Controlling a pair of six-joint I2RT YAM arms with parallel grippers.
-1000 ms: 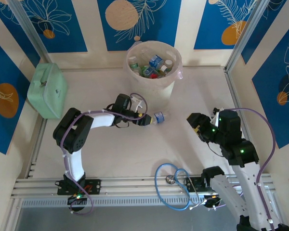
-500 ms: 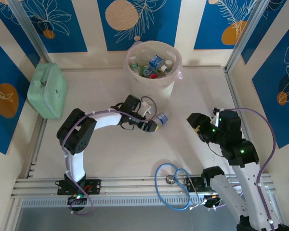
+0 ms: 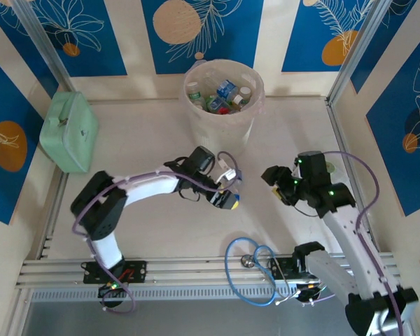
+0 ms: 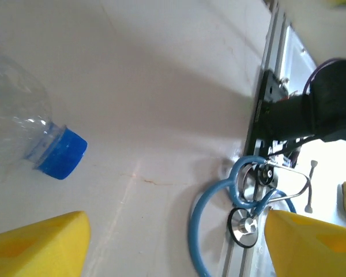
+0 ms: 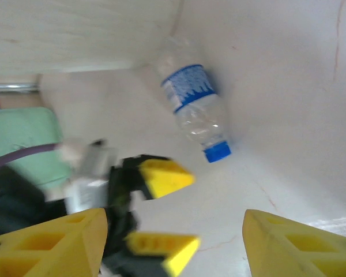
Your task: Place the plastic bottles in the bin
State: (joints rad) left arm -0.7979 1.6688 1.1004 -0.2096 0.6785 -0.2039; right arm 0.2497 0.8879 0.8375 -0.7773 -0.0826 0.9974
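Note:
A clear plastic bottle (image 5: 193,109) with a blue label and blue cap (image 4: 60,153) lies on its side on the table, close to the foot of the bin. My left gripper (image 3: 227,198) hovers just beside its cap end, open, with nothing held between the yellow fingers (image 4: 37,242). From the right, my right gripper (image 3: 273,183) faces the bottle and the left gripper, open and empty (image 5: 173,248). The round pale bin (image 3: 220,129) stands at the back centre with several bottles (image 3: 224,94) inside.
A mint-green case (image 3: 68,131) sits at the left wall. A blue stethoscope (image 3: 255,262) lies by the metal rail (image 3: 196,269) at the near edge, between the arm bases. Patterned walls close in the table on three sides.
My left gripper has swung right and nearer, away from the bottle's side, and its jaws have narrowed somewhat. The right arm has moved lower over the table.

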